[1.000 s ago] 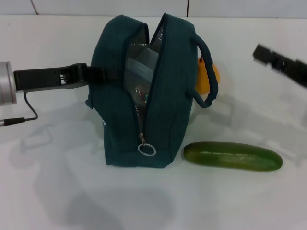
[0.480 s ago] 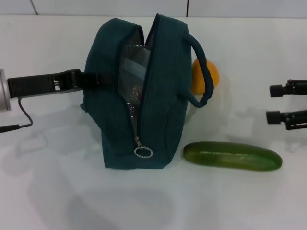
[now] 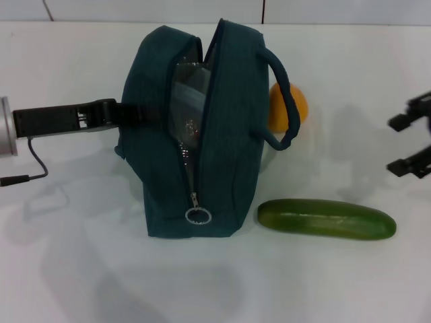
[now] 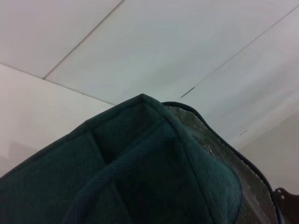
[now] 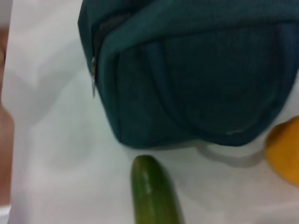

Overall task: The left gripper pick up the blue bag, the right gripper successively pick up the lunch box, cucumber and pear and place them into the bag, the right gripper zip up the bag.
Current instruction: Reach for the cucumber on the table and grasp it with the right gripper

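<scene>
The blue bag (image 3: pixel 195 134) stands upright mid-table with its zipper open and the pull ring (image 3: pixel 198 215) low on its front. A clear lunch box (image 3: pixel 188 97) shows inside against the silver lining. My left gripper (image 3: pixel 121 113) is shut on the bag's left handle. The cucumber (image 3: pixel 326 219) lies on the table to the right of the bag's base. An orange-yellow pear (image 3: pixel 291 108) sits behind the right handle. My right gripper (image 3: pixel 404 143) hangs open and empty at the right edge, above and beyond the cucumber's end. In the right wrist view I see the bag (image 5: pixel 196 70), cucumber (image 5: pixel 154 198) and pear (image 5: pixel 285 149).
The white table (image 3: pixel 81 269) runs to a tiled wall at the back. A cable (image 3: pixel 34 168) trails from my left arm across the table at the left.
The bag shifted slightly left and stood straighter. My right gripper came down from the upper right, then drew back toward the right edge, fingers apart.
</scene>
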